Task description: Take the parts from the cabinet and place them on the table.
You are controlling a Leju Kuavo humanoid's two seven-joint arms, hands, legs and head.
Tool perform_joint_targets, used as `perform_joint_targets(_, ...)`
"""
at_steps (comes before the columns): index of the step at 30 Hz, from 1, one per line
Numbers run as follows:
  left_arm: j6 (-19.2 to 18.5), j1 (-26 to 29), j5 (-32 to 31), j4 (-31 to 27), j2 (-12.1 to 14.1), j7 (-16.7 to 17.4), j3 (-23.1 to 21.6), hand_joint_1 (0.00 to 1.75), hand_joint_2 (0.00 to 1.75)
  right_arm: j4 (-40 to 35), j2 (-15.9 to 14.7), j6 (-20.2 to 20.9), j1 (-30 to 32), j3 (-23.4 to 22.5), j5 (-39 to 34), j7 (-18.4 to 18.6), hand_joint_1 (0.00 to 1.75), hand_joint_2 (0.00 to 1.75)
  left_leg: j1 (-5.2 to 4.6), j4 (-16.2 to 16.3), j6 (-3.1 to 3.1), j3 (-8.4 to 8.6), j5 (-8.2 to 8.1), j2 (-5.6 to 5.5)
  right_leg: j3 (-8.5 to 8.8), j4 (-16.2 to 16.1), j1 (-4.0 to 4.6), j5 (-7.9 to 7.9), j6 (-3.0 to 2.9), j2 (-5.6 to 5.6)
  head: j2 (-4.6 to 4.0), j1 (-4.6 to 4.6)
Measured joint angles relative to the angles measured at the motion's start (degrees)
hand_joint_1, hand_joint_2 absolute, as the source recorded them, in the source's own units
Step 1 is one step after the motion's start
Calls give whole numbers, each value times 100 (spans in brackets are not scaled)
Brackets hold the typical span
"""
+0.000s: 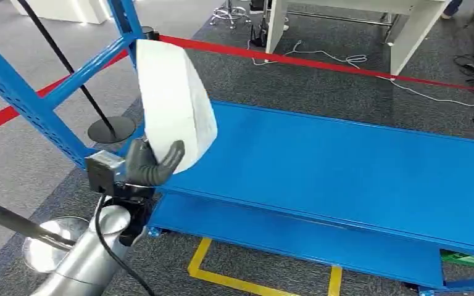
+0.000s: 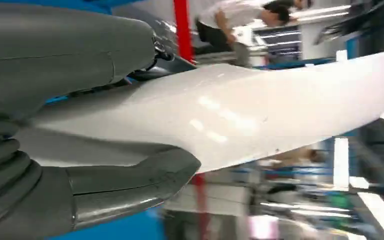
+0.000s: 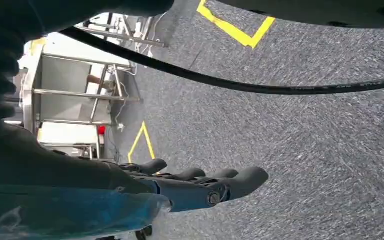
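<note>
Left hand [image 1: 151, 165]: at 8 o'clock in the head view, raised on its silver arm [image 1: 86, 259]; grips the lower edge of the white part [image 1: 173, 105].
Left fingers [image 2: 130, 185]: closed on the part; thick grey thumb on one face, grey cover and darker fingers on the other (left wrist view).
White part: broad, curved, glossy white panel; stands up from the left hand, above the left end of the blue shelf [image 1: 345, 166], apart from it.
Blue shelf: flat, long, runs from centre towards 4 o'clock; lower blue level beneath it.
Blue frame [image 1: 31, 98]: slanted perforated beams at 10 o'clock.
Right hand [image 3: 200, 187]: hangs over grey carpet [image 3: 305, 150]; fingers extended, slightly apart, holding nothing, touching nothing.
Floor marks: yellow tape [image 1: 222, 277] at 6 o'clock in the head view; red strip [image 1: 321, 61] crossing at 12 to 2 o'clock.
Person [image 2: 240, 20]: blurred, bent over, far background of the left wrist view.
</note>
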Motion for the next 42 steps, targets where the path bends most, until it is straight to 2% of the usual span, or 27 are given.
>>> perform_joint_targets(4,-203,321,297,-559,-85,-336,-2,175,175,0,4,-9,-3,0,7,0,0,175,0,0,0,-1,0,0,-1,0,0,0,0,1,0,0)
perform_joint_targets(12,-428,657,517,-1223,-122,-574,-39,175,175,0,33,-26,-3,-44,22,0,0,175,0,0,0,-2,0,0,-2,0,0,0,0,-1,0,0)
perform_joint_targets(16,-443,714,531,-1344,-133,-581,-39,175,175,0,35,-26,-3,-68,24,0,0,175,0,0,0,-1,0,0,-2,0,0,0,0,1,0,0)
perform_joint_targets(19,-605,744,509,-1420,-133,-651,-55,175,175,0,35,-26,-3,-79,26,0,0,175,0,0,0,-2,0,0,-1,0,0,0,0,0,0,0)
perform_joint_targets(25,-1339,951,690,-1566,-127,-886,-298,175,175,0,35,-14,-2,-87,48,-65,0,175,0,0,0,-3,-1,0,-3,0,0,0,0,0,0,0)
perform_joint_targets(28,-1528,980,644,-1630,-129,-920,-479,175,175,0,35,-7,-2,-87,85,-151,0,175,-1,0,0,-4,-1,0,-3,0,0,0,0,0,0,0)
perform_joint_targets(34,-1678,1067,614,-1737,-111,-1101,-745,175,175,0,35,-44,7,-90,66,-455,0,175,0,0,-1,-4,-1,0,-4,0,0,0,0,1,0,0)
perform_joint_targets(37,-1726,1170,614,-1774,-74,-1193,-758,175,175,0,33,-55,5,-92,-4,-667,0,175,1,0,-1,-3,-1,0,-4,0,0,0,0,1,0,0)
perform_joint_targets(42,-1770,1272,629,-1774,-65,-1254,-741,175,175,0,31,-133,12,-94,46,-778,0,175,1,0,-1,-4,-1,0,-5,0,0,0,0,1,0,0)
